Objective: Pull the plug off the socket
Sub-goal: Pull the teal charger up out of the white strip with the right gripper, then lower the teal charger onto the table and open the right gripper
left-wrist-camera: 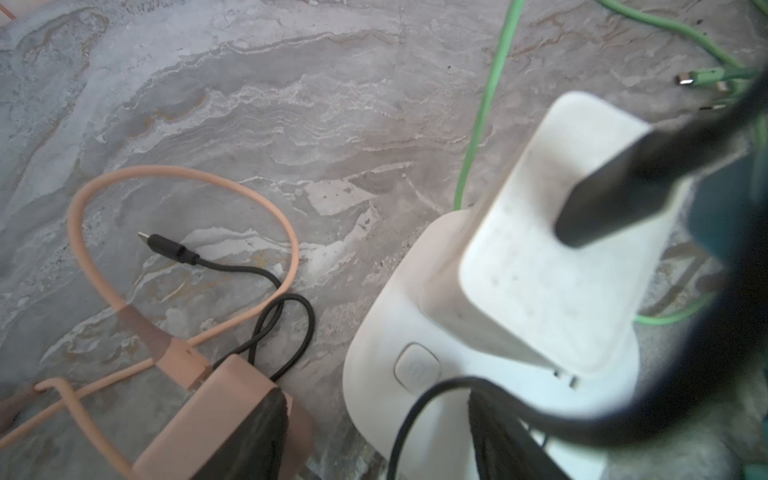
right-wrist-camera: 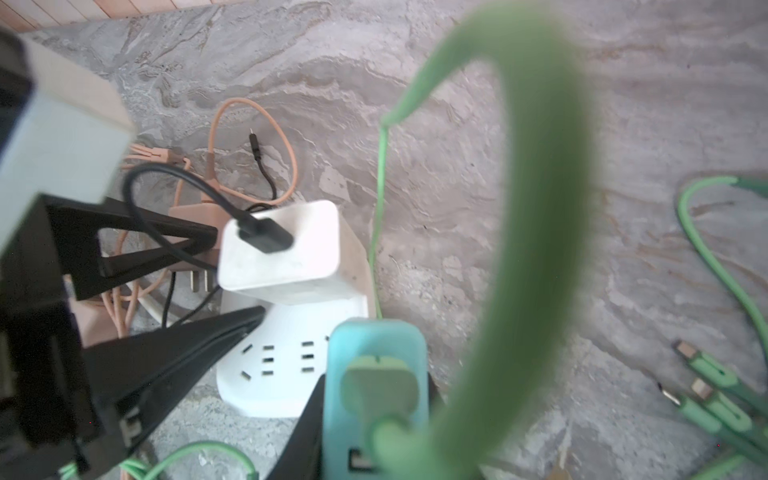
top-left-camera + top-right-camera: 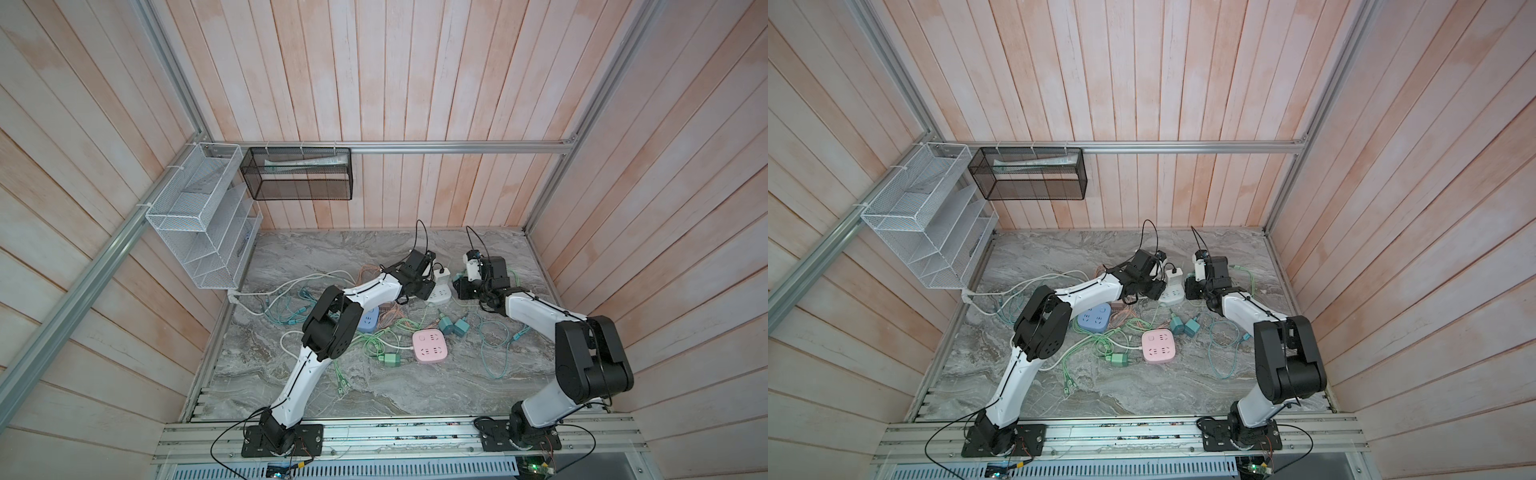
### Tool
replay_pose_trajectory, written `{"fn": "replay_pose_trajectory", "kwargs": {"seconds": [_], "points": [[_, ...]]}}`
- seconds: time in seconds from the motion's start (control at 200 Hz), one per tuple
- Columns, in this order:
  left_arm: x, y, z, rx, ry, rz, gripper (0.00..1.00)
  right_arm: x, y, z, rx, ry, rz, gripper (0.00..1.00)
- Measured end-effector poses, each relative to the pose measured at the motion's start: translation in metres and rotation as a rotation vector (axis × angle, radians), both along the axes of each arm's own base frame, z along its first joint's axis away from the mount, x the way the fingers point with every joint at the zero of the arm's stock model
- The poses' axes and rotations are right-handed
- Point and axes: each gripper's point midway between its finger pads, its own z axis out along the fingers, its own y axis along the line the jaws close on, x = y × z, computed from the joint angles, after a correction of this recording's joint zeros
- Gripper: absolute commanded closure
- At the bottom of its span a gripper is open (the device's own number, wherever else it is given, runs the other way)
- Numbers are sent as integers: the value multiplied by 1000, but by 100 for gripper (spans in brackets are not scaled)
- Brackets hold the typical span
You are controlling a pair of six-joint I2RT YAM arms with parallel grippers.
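Note:
A white socket [image 3: 441,294] [image 3: 1173,296] lies at the back of the marble table. A white plug [image 2: 282,245] [image 1: 540,249] with a black cable stands tilted on its far end, a prong [image 1: 571,380] showing at its base. My left gripper [image 1: 374,415] [image 3: 431,289] is open. One of its fingers [image 2: 199,336] rests on the socket's top, the other is above the table beside the socket. My right gripper [image 2: 376,415] [image 3: 460,286] is shut on a teal plug [image 2: 376,365] by the socket's near corner, with its green cable [image 2: 536,208] looping up. The teal plug's prongs are hidden.
A peach plug [image 1: 232,415] and its cable lie against the left finger. A pink socket [image 3: 430,346], a blue socket [image 3: 368,321], two teal plugs [image 3: 453,326] and a green plug [image 3: 390,359] sit among tangled cables. Wire baskets [image 3: 199,216] hang on the left wall.

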Motion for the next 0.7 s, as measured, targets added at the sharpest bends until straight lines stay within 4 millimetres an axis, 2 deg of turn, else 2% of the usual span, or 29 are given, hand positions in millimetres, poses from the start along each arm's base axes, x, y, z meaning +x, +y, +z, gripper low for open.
{"fn": "replay_pose_trajectory", "kwargs": {"seconds": [0.13,0.35,0.425,0.7], "points": [[0,0,0,-8,0,1,29,-8,-14,-12,52,46,-32,100],[-3,1,1,-13,-1,-2,27,-10,-8,-9,144,56,-2,95],[-4,1,1,-12,2,-3,27,-8,-10,-10,168,61,-8,90],[-5,2,1,-14,4,-5,27,-11,-18,-26,219,119,-27,83]]}}
